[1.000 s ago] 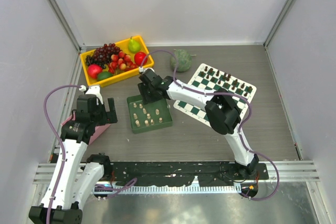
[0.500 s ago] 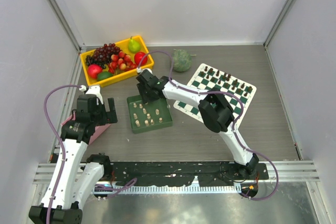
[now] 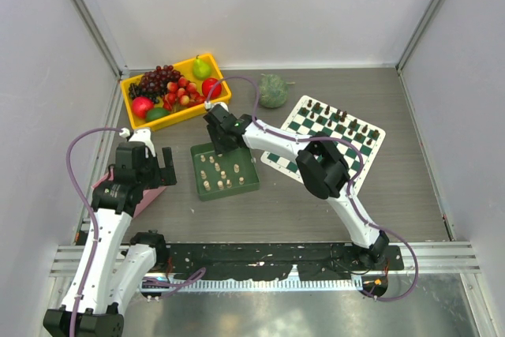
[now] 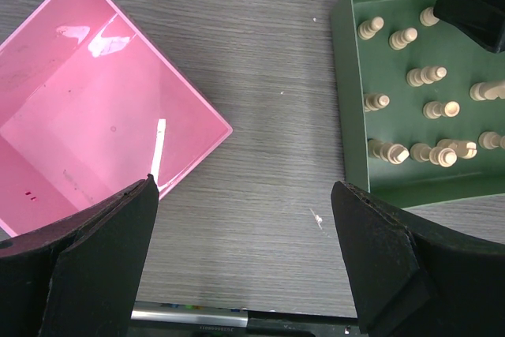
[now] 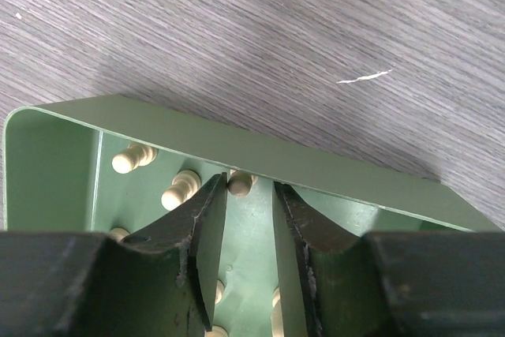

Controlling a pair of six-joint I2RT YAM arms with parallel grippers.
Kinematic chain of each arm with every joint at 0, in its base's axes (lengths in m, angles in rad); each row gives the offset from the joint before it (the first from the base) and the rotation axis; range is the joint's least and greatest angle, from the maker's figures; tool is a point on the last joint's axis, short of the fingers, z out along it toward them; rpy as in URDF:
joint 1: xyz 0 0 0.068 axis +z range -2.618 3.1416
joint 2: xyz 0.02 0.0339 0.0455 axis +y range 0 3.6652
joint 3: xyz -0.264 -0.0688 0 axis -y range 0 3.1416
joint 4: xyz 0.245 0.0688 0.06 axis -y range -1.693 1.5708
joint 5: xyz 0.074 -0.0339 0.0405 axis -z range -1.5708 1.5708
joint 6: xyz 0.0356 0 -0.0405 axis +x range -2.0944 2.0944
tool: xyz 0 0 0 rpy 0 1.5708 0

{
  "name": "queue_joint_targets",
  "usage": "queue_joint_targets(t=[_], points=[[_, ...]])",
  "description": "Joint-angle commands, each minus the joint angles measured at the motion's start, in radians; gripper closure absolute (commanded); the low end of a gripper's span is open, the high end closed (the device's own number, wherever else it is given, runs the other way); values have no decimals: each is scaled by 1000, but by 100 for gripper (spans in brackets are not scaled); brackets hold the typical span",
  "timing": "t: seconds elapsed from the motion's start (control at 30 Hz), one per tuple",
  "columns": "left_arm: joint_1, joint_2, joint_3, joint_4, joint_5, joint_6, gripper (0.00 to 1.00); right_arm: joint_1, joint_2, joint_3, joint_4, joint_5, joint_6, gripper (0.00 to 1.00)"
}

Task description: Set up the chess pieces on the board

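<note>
The right arm has slid a bit to the left since a second ago, and its black jaws [image 5: 250, 195] now sit lower over the far end of the flat green plastic tray [image 5: 237, 147].

Closest to me, the left arm's black jaws [image 4: 243, 195] hang wide apart with nothing in them. They are above the bare grey wood-look table [image 4: 260, 53], between the shiny pink plastic tray [image 4: 102, 116] and the green tray.

Next comes the green tray with the small cream wooden chess pieces [image 4: 426, 75] inside it. They look like they stand up on their bases in loose rows.

The right jaws are only a little way apart, with a thin gap between them. One cream piece [image 5: 241, 183] sits right at their tips, by the tray's far wall. I think it is not squeezed yet, because the gap looks wider than the piece. Its top points up at the camera, so I think the jaws must close on its sides. The right arm is much the nearer one for this pick.

The green and white checkered chess board [image 3: 351, 151] lies to the right of the tray, near it. Dark chess pieces [image 3: 339, 116] line its far edge, and I see no cream pieces on it.

Farther back is a yellow tray [image 3: 177, 116] of toy fruit.

I can read no words or labels anywhere.
</note>
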Motion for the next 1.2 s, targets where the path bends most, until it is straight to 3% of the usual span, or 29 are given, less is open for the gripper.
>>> queue_joint_targets(t=[0.0,0.43,0.63,1.03,1.17], points=[[4,1,31,13,-6,7,1,0,-2,32,10,28,-5,67],[6,1,33,13,-9,7,1,0,-7,25,10,45,-14,72],[4,-2,33,13,-12,6,1,0,-33,12,10,41,-19,85],[4,3,31,10,-12,4,1,0,-320,-183,62,62,-19,87],[4,4,31,10,-11,4,1,-8,-461,-350,79,108,-8,87]])
